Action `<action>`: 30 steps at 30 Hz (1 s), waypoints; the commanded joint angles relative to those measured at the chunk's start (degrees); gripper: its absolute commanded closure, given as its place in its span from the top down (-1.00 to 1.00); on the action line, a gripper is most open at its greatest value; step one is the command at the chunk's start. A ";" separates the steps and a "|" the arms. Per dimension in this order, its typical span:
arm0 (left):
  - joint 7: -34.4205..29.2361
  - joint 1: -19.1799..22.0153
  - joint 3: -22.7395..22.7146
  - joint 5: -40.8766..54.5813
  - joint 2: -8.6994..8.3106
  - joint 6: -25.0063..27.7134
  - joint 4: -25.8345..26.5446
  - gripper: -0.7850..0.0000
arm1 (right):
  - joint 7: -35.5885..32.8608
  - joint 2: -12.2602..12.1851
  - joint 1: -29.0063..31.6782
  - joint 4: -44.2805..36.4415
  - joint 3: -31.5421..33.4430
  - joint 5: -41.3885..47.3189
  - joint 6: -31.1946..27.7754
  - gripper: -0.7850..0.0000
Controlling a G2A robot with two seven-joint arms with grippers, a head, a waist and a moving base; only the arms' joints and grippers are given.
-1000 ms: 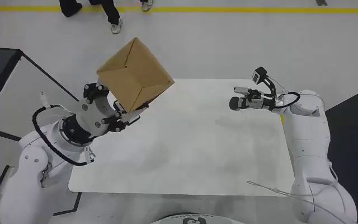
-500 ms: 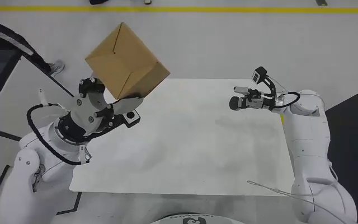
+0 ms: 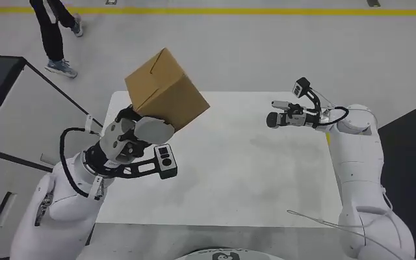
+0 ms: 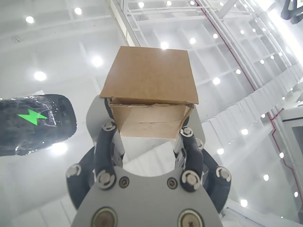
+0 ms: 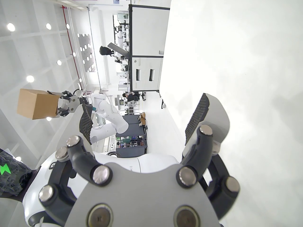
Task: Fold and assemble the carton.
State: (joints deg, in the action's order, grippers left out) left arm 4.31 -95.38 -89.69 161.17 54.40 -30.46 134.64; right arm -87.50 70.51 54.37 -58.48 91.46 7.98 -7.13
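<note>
Table [image 3: 247, 169]: the white top is taken as the clock face, with its near edge at 6 o'clock. It is judged to be the surface on which the carton would be set down.

Left gripper [image 3: 153, 127]: it is seen at about 10 o'clock, raised above the far left part of the table. Its fingers [image 4: 107, 128] are pressed inward on the carton's lower end, one on each side, so the carton is carried by that end alone. The wrist is turned upward, which is why ceiling lights are seen behind the carton in the left wrist view.

Right gripper [image 3: 272, 119]: it is held at about 2 o'clock, well apart from the carton. Its fingers [image 5: 197, 114] are spread wide and nothing is held between them. It is judged to be kept ready for pressing a flap or steadying a side.

Carton [image 3: 166, 88]: it is held aloft at about 10 o'clock, over the far left corner, tilted with one corner uppermost. Its upper face is closed along a seam. A ragged edge is seen at the gripped end [image 4: 149, 76], and whether that end is fully folded cannot be told.

Stage: the box shape is already formed. The remaining work is judged to lie at the gripped end.

Risk: since only one end is gripped, the carton could swing or slip if it is pushed.
</note>
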 commanded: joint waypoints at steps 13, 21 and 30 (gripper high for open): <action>-1.13 2.82 -3.57 -14.51 0.59 -3.10 0.00 -1.00 | 0.00 0.00 0.00 0.00 0.00 0.00 0.00 1.00; -21.35 7.52 -5.93 -52.81 1.08 -9.40 -0.02 -1.00 | 0.00 0.00 0.00 0.00 0.00 0.00 0.00 1.00; -36.29 8.21 -5.87 -78.36 0.92 -4.40 -2.51 -1.00 | 0.00 0.00 0.00 0.00 0.00 0.00 0.00 1.00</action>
State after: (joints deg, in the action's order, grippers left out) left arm -32.46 -87.17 -95.56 81.62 55.31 -34.60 132.08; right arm -87.50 70.52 54.37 -58.48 91.46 7.98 -7.13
